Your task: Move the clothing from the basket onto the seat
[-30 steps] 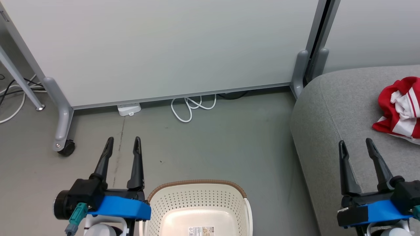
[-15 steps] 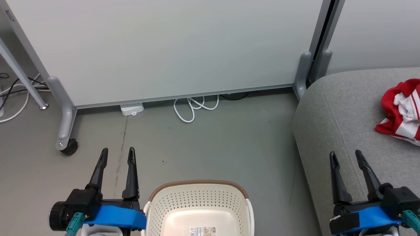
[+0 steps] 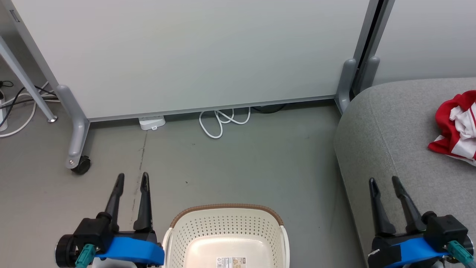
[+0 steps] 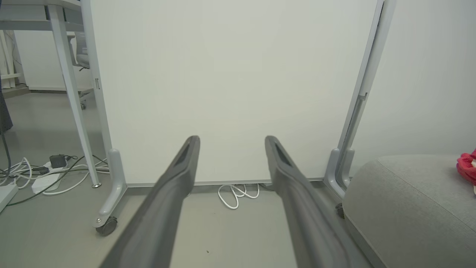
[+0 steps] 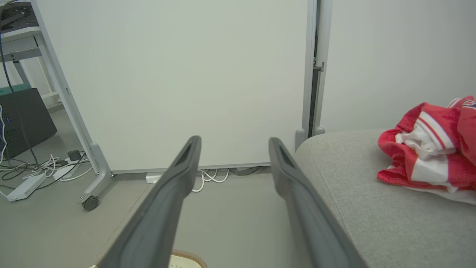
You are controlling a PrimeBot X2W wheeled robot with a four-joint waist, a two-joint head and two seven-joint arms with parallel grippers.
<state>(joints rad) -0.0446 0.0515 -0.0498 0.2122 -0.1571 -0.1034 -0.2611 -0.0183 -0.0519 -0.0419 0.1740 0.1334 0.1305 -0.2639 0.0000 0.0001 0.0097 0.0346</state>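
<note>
The cream basket [image 3: 227, 227] with a brown rim band sits on the floor at the bottom centre of the head view, and its visible inside holds no cloth. Red and white clothing [image 3: 455, 128] lies bunched on the light-grey seat [image 3: 386, 126] at the right, also seen as the clothing [image 5: 427, 149] on the seat [image 5: 372, 193] in the right wrist view. My left gripper [image 3: 132, 178] hangs open over the floor just left of the basket. My right gripper [image 3: 383, 182] is open above the seat's near edge, well short of the clothing. Both hold nothing.
A white partition panel [image 3: 193, 56] on grey castor feet [image 3: 76, 149] stands across the back. A white cable coil [image 3: 219, 123] and a power strip [image 3: 151, 123] lie at its base. Table legs and cables [image 4: 48, 171] are at far left.
Both grippers have drawn back toward the bottom of the head view, with their fingers slightly closer together. The head camera has shifted a little, so the seat and clothing sit further right.
</note>
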